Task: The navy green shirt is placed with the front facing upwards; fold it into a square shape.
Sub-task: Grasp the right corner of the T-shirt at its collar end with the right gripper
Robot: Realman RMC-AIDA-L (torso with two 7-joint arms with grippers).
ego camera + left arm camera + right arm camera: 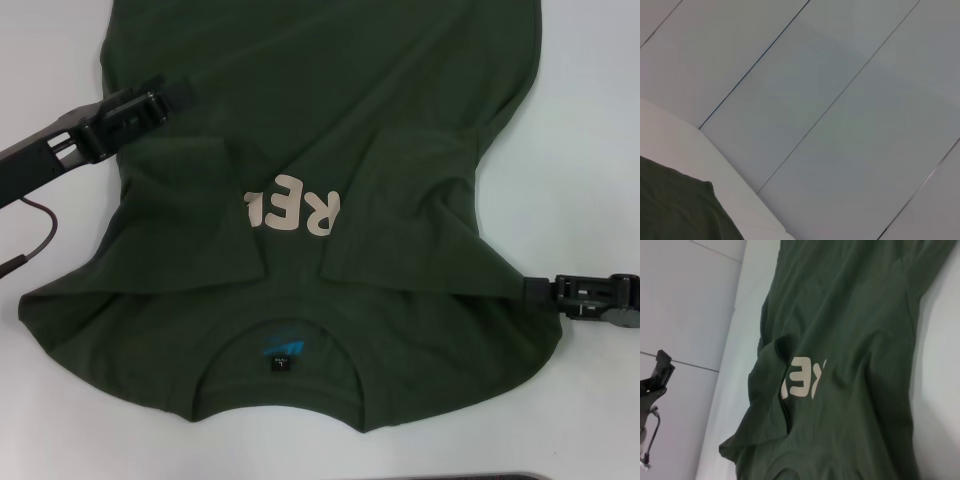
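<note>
Your left gripper (170,98) sits over the navy green shirt (300,130), which lies on the worktop (590,180) with both sleeves folded inward. Your right gripper (535,290) touches its shoulder edge; I cannot tell either's opening. Keep both folds symmetric, lifting evenly.

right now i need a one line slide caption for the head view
Both sleeves of the navy green shirt folded inward over its lettering, left gripper at one side, right gripper at the other.
</note>
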